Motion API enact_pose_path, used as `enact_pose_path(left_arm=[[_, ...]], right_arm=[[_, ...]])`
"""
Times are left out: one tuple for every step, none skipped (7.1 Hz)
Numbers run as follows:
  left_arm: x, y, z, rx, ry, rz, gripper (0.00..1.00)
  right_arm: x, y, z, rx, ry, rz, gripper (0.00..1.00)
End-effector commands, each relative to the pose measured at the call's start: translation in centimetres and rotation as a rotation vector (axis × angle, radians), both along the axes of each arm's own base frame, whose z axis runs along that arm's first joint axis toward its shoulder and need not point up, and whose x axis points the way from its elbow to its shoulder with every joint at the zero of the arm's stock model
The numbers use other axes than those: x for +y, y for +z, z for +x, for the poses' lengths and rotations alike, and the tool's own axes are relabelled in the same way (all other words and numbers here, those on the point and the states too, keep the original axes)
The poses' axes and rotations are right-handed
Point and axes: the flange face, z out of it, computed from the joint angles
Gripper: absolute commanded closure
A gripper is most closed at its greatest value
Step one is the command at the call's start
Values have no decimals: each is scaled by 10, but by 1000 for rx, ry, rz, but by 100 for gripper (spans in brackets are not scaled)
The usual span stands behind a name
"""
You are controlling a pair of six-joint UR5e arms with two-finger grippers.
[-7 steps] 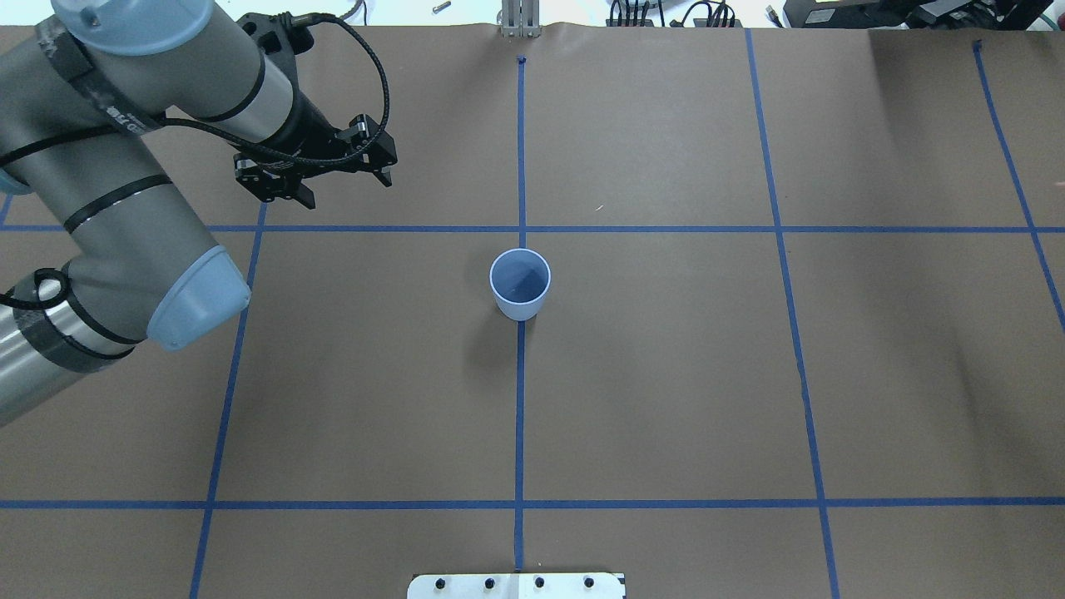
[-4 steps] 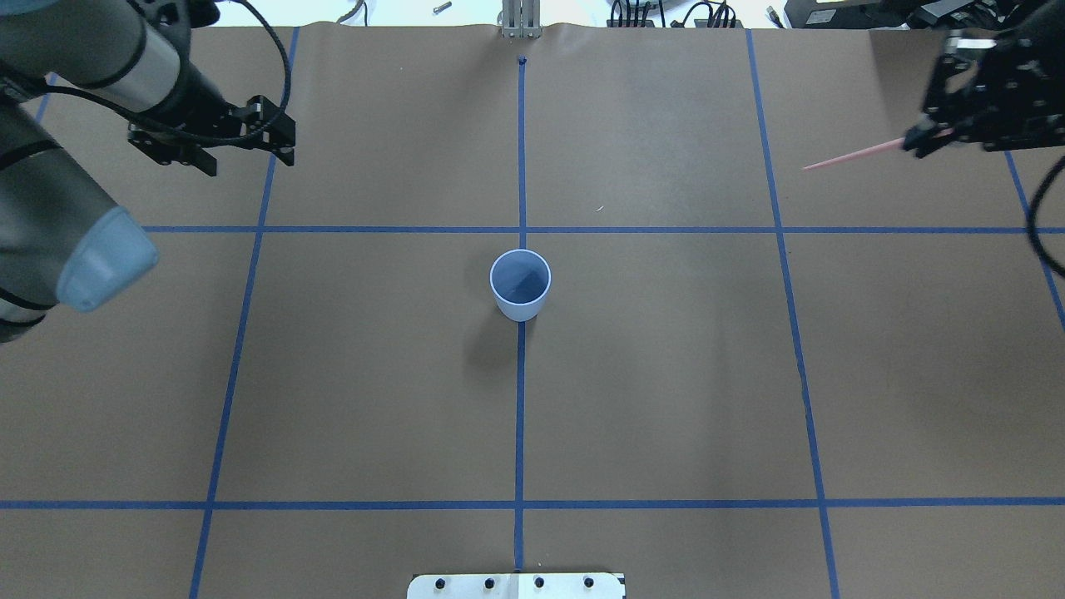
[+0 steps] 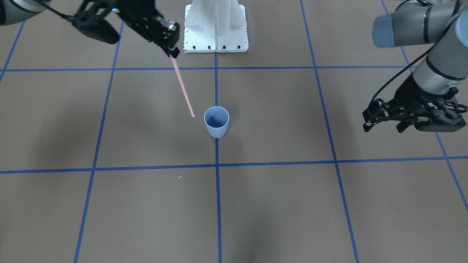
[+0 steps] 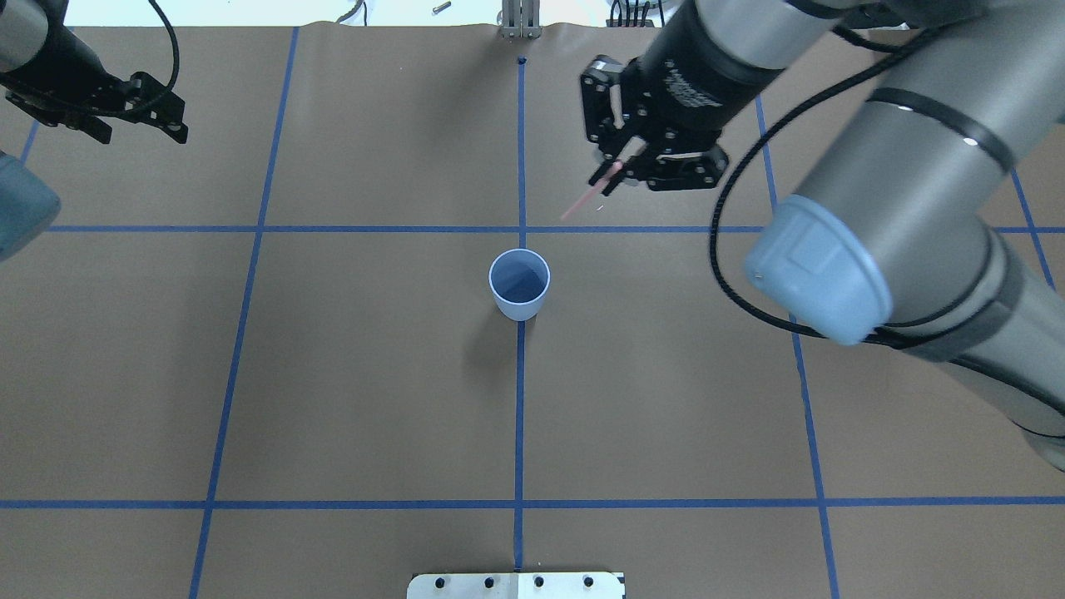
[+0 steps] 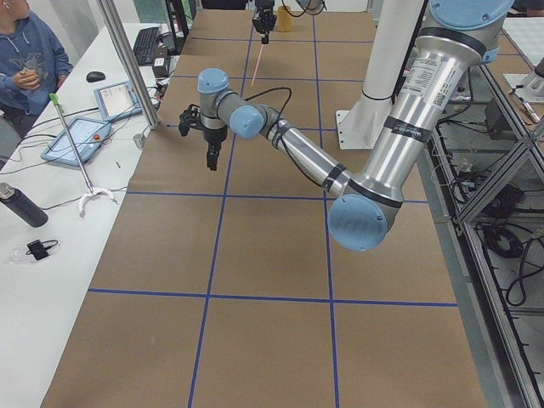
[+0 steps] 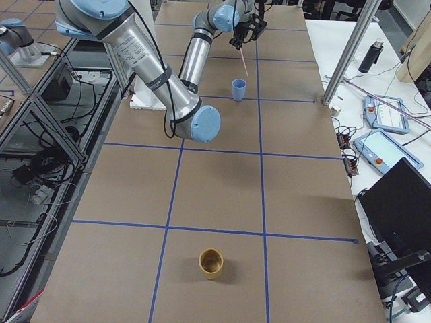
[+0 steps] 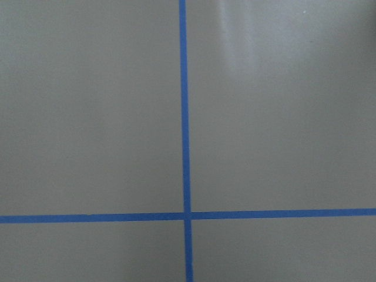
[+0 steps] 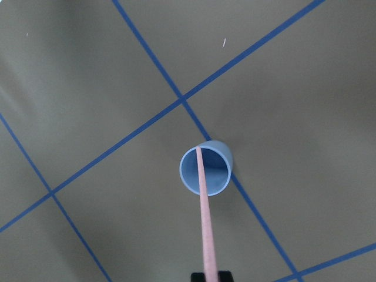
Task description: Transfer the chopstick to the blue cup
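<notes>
Right gripper: the right gripper (image 4: 617, 170) hangs above the table (image 4: 366, 391), at about 1 o'clock from the cup in the overhead view, its pincer clamped on the top end of the stick.
Chopstick: the pale pink chopstick (image 4: 589, 193) is held in the air, slanting down from the jaws toward 7 o'clock. It touches neither the table nor the cup.
Blue cup: the blue cup (image 4: 520, 287) stands upright and empty on the centre tape line (image 4: 521, 150), in the middle of the table.
Left gripper: the left gripper (image 3: 382, 128) hovers with its fingers apart and nothing between them, far off at about 10 o'clock from the cup in the overhead view.
Just changed: a moment ago the right gripper was out at the table's 2 o'clock edge. It has since swung in toward the centre with the stick, while the left arm has pulled further away. The cup has not shifted.
Meaning for the task: the carry looks nearly over. In the right wrist view the stick's tip lies over the cup's mouth, though the front view shows it just short of the rim and above it.
Next move: probably a small shift toward 7 o'clock, a descent, then release.
Risk: a tip catching the rim could topple the light cup.
</notes>
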Motion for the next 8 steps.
enact_pose_path(left_arm=[[-3,6,-5,3,13,-1,2],[-4,7,-7,3,9,-4,2],[-3,7,-6,3,10,-4,2],[-3,7,-7,3,9,-4,2],[-3,8,-6,2,10,-5,2],[-3,9,-6,2,10,-5,2],[-2,9,-5,1,12,-6,2],[-5,14,-4,-1,12,-12,2]], right_arm=[[8,-17,-39,-17,2,-24,100],[7,-11,-45,-3,1,-32,100],[6,0,-47,10,1,-35,100],[9,4,-53,18,-8,-35,100],[14,11,-69,40,-10,-29,100],[16,14,-75,49,-12,-25,100],[15,19,-84,62,-21,-33,54],[11,19,-89,39,-17,-18,46]])
